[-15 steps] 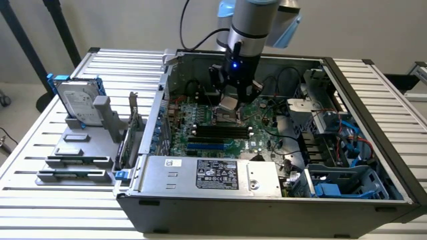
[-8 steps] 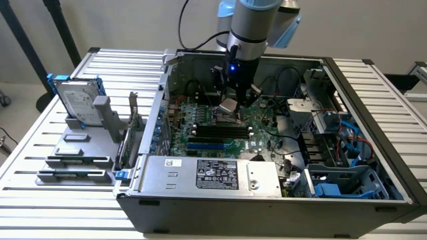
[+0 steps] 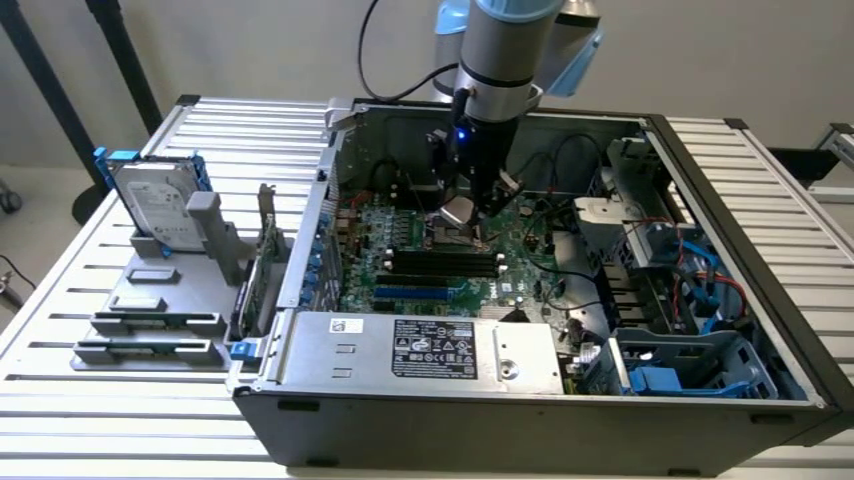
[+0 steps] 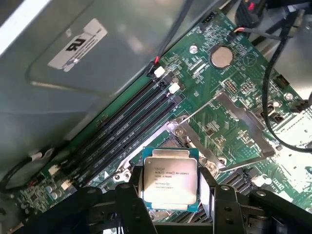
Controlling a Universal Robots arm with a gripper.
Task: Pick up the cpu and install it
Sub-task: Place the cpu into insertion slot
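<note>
**Item:** cpu (image 4: 169, 171), a small flat square chip with a silvery printed metal lid and a thin green rim.

**Location:** upper middle of the exterior view, inside the open grey metal computer case (image 3: 747, 330). It hangs just above the green motherboard (image 3: 514, 290). The bright metal socket frame (image 4: 229, 124) lies close beneath it and the long black memory slots (image 4: 131, 122) lie beside it.

**Holder:** black two-fingered gripper (image 4: 171, 195), its jaws set wide and closed on two opposite edges of the cpu, lid facing the wrist camera.

**Handling, as judged:**
- Light and rigid, so it will not flex.
- The smooth lid and thin edges leave little purchase, and it could tilt or slip in the grip.
- The underside contacts and the socket's own contacts are likely fragile, so level, gentle seating matters.
- The best hold is by the rim edges, as now, keeping off the underside.

**Also present:** large silver hard drive with blue bracket (image 3: 158, 205), standing at the exterior view's left, well apart.
</note>
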